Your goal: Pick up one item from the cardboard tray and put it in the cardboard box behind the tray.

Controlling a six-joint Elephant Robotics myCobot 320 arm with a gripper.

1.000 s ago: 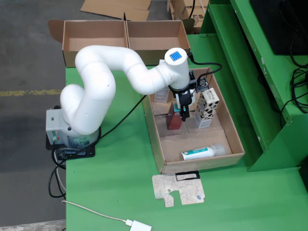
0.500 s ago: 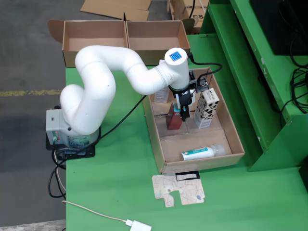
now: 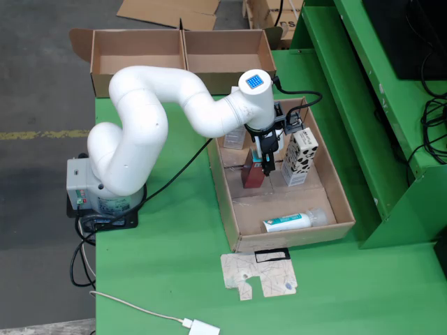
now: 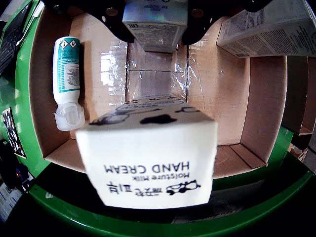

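The open cardboard tray (image 3: 335, 188) holds several items. A dark red carton (image 3: 251, 177) stands upright near its middle, and my gripper (image 3: 265, 165) is down on its top. In the wrist view the same carton (image 4: 155, 19) looks silvery grey, and the black fingers (image 4: 117, 22) press against both its sides, so my gripper (image 4: 158, 39) is shut on it. A cow-patterned hand cream box (image 3: 300, 159) (image 4: 148, 158) stands just right of it. A white and teal bottle (image 3: 293, 222) (image 4: 66, 74) lies at the tray's near end. The two-compartment cardboard box (image 3: 181, 73) sits behind the tray.
Another carton (image 3: 236, 137) stands at the tray's far left, partly behind the arm, and a printed box (image 4: 266, 24) fills the wrist view's top right. A flattened printed card (image 3: 260, 276) lies on the green table in front of the tray. A green frame (image 3: 377, 105) borders the right.
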